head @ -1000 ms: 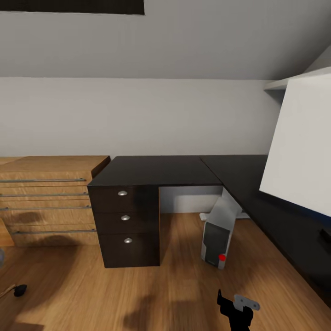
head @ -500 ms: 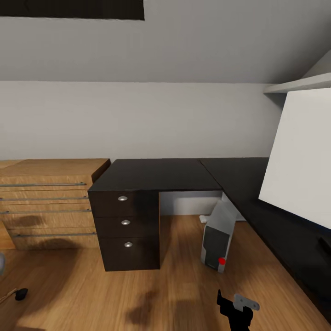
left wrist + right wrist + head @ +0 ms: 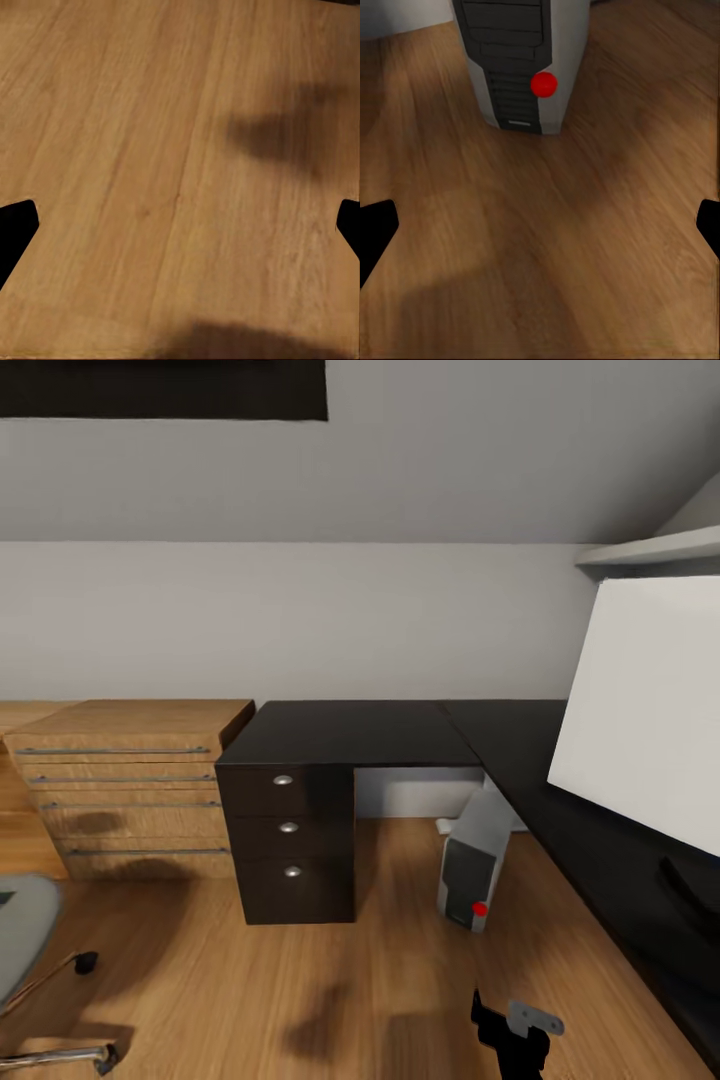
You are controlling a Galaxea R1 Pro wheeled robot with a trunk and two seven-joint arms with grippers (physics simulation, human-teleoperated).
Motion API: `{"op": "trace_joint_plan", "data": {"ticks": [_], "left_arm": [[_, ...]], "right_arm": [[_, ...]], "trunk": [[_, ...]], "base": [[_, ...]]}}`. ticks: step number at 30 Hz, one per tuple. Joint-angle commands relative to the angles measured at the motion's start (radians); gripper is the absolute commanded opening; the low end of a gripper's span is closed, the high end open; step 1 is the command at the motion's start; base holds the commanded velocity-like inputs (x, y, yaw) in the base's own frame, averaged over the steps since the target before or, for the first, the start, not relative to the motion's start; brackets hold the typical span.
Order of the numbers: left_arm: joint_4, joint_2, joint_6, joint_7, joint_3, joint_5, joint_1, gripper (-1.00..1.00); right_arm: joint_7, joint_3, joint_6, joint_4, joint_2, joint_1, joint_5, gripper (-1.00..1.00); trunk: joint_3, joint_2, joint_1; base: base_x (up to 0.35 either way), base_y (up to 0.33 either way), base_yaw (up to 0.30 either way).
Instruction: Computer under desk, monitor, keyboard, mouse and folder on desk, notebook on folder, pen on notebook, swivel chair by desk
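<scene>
The black-topped L-shaped desk runs along the back wall and down the right side. Under its corner, on the floor, the pale grey computer stands tilted, a red button on its front. On the desk's right wing sits the monitor, white back toward me. Part of the swivel chair shows at the lower left, with its grey seat and chrome base. My right gripper is open over the floor, short of the computer, and appears at the bottom of the head view. My left gripper is open above bare floor.
A light wooden drawer chest stands against the wall left of the desk's dark three-drawer pedestal. Wooden floor lies open between chair, pedestal and computer. A white shelf juts out above the monitor.
The camera has pulled back and turned slightly, shifting the drawers rightward and the monitor leftward; the swivel chair's seat and base have come into view at the lower left. Both grippers look unchanged.
</scene>
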Motion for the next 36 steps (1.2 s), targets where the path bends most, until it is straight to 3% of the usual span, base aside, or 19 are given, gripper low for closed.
{"op": "trace_joint_plan", "data": {"ticks": [1, 15, 36], "left_arm": [[0.001, 0.0, -0.003, 0.002, -0.002, 0.003, -0.001, 1.0], [0.001, 0.0, -0.004, 0.004, -0.002, 0.003, -0.001, 1.0], [0.001, -0.001, -0.005, 0.005, -0.002, 0.003, -0.001, 1.0]], "right_arm": [[-0.006, 0.008, -0.003, 0.002, 0.0, -0.001, -0.003, 1.0], [-0.006, 0.008, -0.003, 0.002, 0.0, -0.001, -0.002, 1.0], [-0.006, 0.008, -0.003, 0.002, -0.001, -0.001, -0.002, 1.0]], "trunk": [[0.001, 0.007, -0.005], [0.024, 0.105, -0.058], [0.073, 0.252, -0.139]], "base": [[-0.311, 0.0, 0.071], [-0.271, -0.009, 0.089], [-0.023, -0.003, 0.07]]}}
